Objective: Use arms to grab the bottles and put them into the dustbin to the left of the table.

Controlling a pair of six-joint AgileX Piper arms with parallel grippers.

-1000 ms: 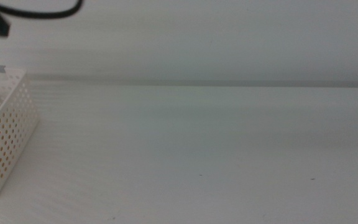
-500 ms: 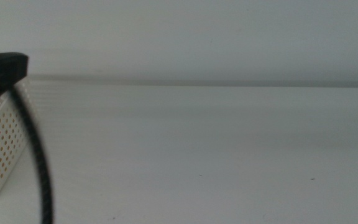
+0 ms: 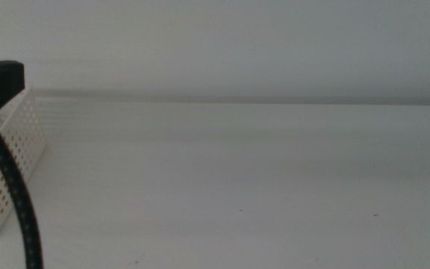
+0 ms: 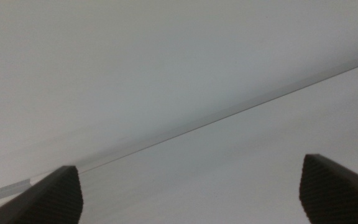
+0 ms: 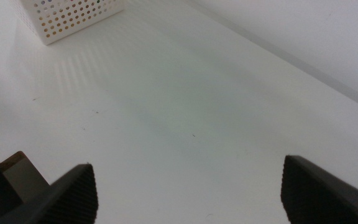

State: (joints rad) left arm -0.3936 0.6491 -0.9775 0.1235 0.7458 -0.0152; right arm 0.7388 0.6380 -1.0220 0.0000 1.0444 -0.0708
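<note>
- The table (image 3: 260, 187) shows no bottle on its surface;
- the dustbin (image 3: 13, 157) stands at its left edge, something red glimpsed through the holes;
- left gripper (image 4: 191, 193) released, holding nothing; I judge it should retreat slowly, its cable (image 3: 13, 202) clear of the dustbin;
- right gripper (image 5: 188, 190) released, waiting above the table.

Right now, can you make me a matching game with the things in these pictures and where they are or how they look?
Things:
1. basket
2. cable
3. left gripper
4. table

Descriptions:
A. thin and black, curving down in front of the basket
B. open, holding nothing
C. white with rows of small round holes, at the left edge of the middle view
D. wide, flat and white

Pairs: 1-C, 2-A, 3-B, 4-D
</note>
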